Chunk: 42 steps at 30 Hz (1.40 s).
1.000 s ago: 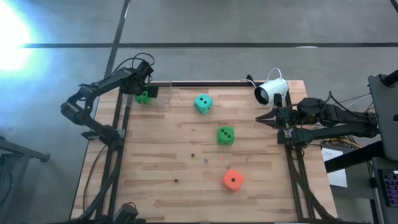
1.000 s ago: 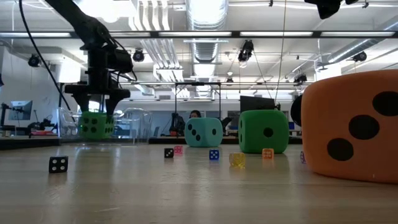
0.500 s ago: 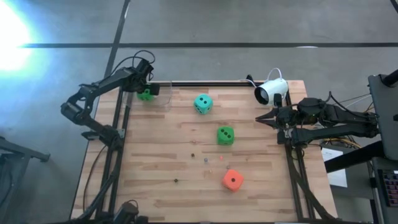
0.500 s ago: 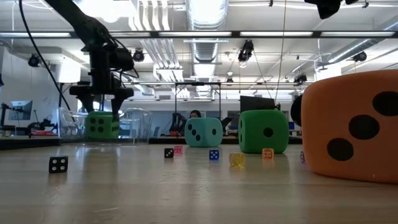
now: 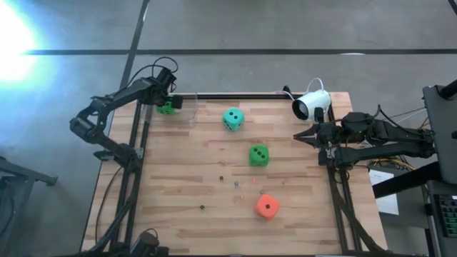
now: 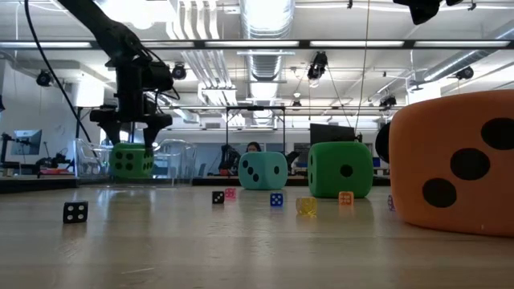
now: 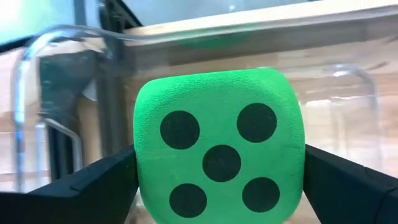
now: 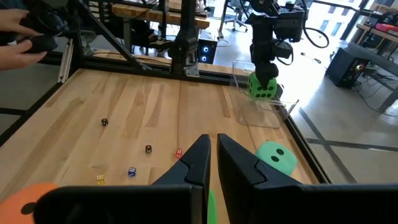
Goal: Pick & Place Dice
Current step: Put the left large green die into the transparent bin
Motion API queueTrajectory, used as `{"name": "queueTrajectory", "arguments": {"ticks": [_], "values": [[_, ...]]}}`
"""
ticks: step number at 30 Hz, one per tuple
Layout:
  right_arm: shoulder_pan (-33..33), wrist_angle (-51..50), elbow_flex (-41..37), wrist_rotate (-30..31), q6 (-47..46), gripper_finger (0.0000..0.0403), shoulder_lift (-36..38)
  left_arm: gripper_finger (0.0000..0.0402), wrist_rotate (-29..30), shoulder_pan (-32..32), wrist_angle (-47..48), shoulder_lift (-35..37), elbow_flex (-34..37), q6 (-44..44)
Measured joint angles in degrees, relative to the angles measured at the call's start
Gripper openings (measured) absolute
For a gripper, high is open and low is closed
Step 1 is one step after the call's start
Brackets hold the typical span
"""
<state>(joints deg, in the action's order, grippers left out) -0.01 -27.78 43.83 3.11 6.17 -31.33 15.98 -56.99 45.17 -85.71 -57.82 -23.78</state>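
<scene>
Reaching over the table's (image 5: 186,178) far left corner, my left gripper (image 6: 131,136) hangs with fingers spread wide, flanking a green die (image 7: 217,162) inside the clear container (image 8: 264,109). My right gripper (image 8: 211,163) waits pinched closed at the right edge.

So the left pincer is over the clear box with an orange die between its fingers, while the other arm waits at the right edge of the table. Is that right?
Not quite: the die between the left pincer's fingers is bright green, as the low view and left wrist view show. The orange die lies on the table. The rest holds: the pincer is over the clear box, and the right pincer waits at the right edge.
</scene>
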Motion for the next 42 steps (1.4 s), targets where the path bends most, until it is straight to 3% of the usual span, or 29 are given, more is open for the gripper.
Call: {"name": "queueTrajectory", "arguments": {"ticks": [20, 29, 42], "values": [[-0.01, 0.01, 0.0, 0.0, -0.07, 0.0027, 0.0, 0.0397, 6.09, -0.04, -1.95, 0.69, -0.11, 1.25], [-0.01, 0.0, 0.0, -0.01, -0.04, 0.0027, 0.0, 0.0398, 5.67, 0.04, -1.95, 4.48, -0.07, 1.21], [-0.01, 0.02, 0.0, -0.02, -0.07, 0.0027, 0.0, 0.0397, 0.83, 0.68, -0.05, 3.67, 0.11, 0.77]]}}
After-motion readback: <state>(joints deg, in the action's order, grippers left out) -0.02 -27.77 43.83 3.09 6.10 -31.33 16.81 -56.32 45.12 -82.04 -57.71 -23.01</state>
